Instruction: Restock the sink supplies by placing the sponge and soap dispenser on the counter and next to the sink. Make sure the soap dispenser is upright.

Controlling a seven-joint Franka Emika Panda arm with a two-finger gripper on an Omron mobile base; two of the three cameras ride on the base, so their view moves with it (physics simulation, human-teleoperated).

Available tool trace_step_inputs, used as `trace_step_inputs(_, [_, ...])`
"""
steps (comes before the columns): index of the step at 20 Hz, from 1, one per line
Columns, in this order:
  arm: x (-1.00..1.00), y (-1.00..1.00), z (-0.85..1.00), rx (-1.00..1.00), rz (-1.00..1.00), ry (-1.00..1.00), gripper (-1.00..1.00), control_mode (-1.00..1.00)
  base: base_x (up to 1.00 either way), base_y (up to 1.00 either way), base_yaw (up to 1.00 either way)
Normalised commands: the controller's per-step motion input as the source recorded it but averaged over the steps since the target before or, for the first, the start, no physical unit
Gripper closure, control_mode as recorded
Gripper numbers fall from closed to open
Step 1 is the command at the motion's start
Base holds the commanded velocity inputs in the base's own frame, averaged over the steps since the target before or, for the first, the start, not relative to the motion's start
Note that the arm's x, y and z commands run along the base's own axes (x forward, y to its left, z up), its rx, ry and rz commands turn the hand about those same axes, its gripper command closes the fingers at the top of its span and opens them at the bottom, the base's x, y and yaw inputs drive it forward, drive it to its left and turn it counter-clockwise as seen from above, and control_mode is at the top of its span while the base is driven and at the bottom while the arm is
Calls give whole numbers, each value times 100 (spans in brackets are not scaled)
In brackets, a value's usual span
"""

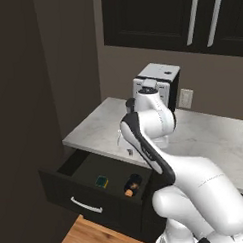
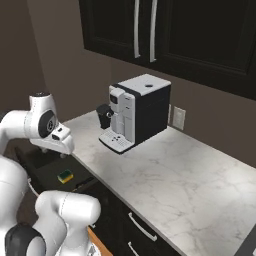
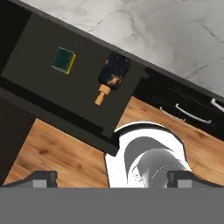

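The sponge (image 3: 64, 60), yellow with a green face, lies flat in an open dark drawer (image 3: 41, 94) below the counter (image 3: 175, 30). Beside it the black soap dispenser (image 3: 113, 72) lies on its side, its orange pump pointing toward the drawer front. Both also show from the left base view, the sponge (image 1: 101, 181) left of the soap dispenser (image 1: 131, 184). My gripper (image 3: 112, 178) hangs open and empty high above the drawer, looking down on it, and touches nothing. From the right, the hand (image 2: 61, 147) hovers over the sponge (image 2: 65, 176). The sink is out of view.
A black and silver coffee machine (image 2: 134, 112) stands at the back of the counter (image 2: 170, 170) under dark wall cabinets (image 2: 150, 25). A dark wall (image 1: 23, 123) closes the left side. Wooden floor (image 3: 52, 153) lies below the drawer front (image 1: 87, 202).
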Motion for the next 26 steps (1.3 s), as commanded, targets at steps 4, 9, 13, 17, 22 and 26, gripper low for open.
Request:
trace_step_inputs(4, [32, 57, -78, 1, -17, 28, -100, -100, 0, 0, 0])
trace_step_inputs(9, [39, 33, -67, 0, -15, 18, -100, -100, 0, 0, 0])
trace_step_inputs(13, [36, 31, -56, 0, -12, 14, -100, -100, 0, 0, 0])
trace_step_inputs(17, [28, 26, -40, 0, -11, 8, -100, -100, 0, 0, 0])
trace_step_inputs(22, [17, 14, -27, 0, -8, 1, -100, -100, 0, 0, 0])
trace_step_inputs(26, [14, 6, -20, 0, -2, 1, -100, -100, 0, 0, 0])
